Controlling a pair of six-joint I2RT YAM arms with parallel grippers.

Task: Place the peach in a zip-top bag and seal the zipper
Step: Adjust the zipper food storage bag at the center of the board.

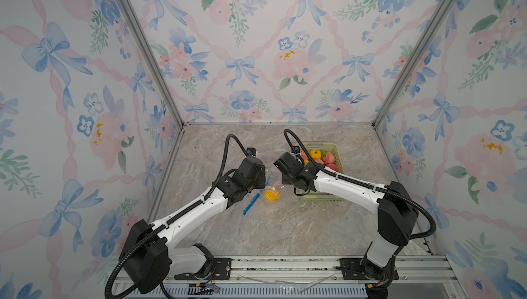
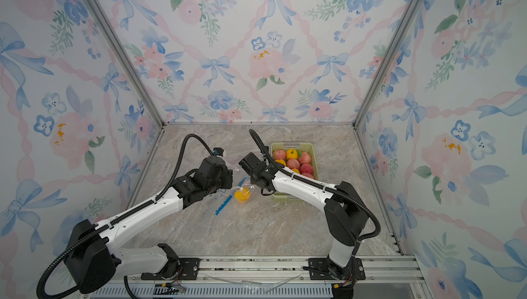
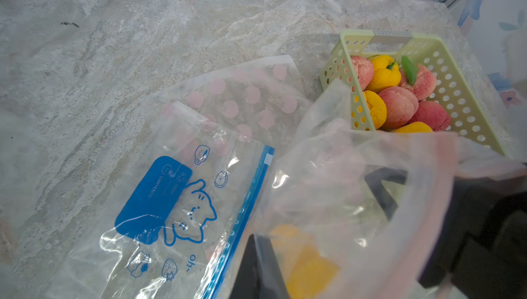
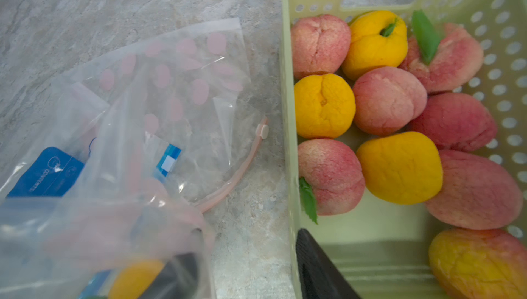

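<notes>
Top views first. Yellow peach [image 1: 271, 195] sits low inside a clear zip-top bag [image 1: 279, 187] at table centre. Left gripper [image 1: 264, 175] is at the peach's 11 o'clock, pressed together; by my reading it pinches the bag's rim. Green basket [image 1: 319, 197] of spare fruit is at 2 o'clock. A flat blue-zip bag [image 1: 251, 203] lies at 8 o'clock.

Left wrist view. Bag film drapes across the lens, and its pink zip strip [image 3: 427, 197] looks slack and unsealed. The peach shows orange through the plastic. The blue-zip bag carries a blue label panel [image 3: 154, 197] reading "CONTENTS", a cartoon cat, and "oh~" [image 3: 191, 263]. No brand is legible. A pink-dotted bag [image 3: 242, 95] lies partly under it.

Right wrist view. Right gripper [image 4: 245, 254] is spread, with nothing between the fingers [image 4: 319, 269]. One finger is by the basket's near wall, the other behind bag film.

Judgement: loading is done and sealing is in hand. The next move calls for the right gripper to catch the free end of the rim, draw it taut against the left's pinch, then run along the zip. The held bag's slider is seen just left of the basket.
</notes>
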